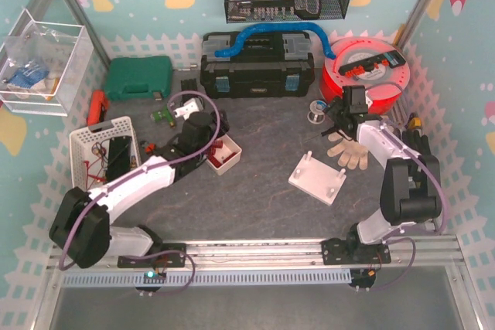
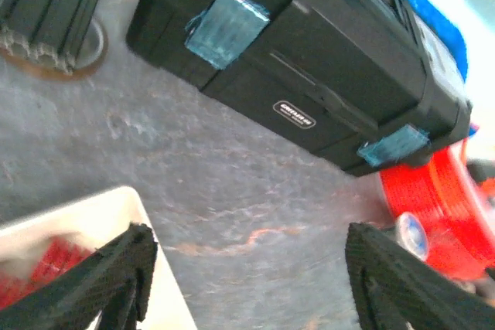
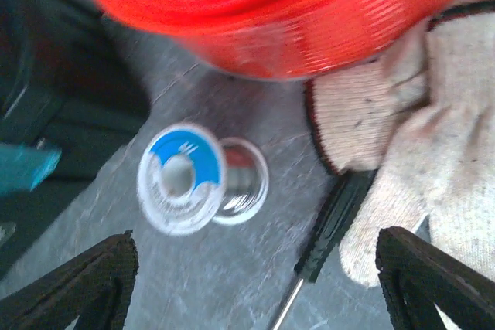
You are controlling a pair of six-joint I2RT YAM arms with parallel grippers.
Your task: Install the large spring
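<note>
Large spring cannot be made out in any view; it may lie in the white bin (image 1: 224,154) left of centre. Installation looks unstarted: the peg plate (image 1: 317,178), right of the tabletop's centre, shows no spring, and the left fingers (image 2: 116,276) and right fingers (image 3: 433,276) are spread wide, holding nothing.

The left arm (image 1: 143,182) and the right arm (image 1: 377,138) were built of white shells joined by rounded black joint housings. A purple cable (image 1: 188,93) was looped above the left arm. Black, finely ribbed fingers (image 2: 116,272) were fitted to the wrist.
</note>
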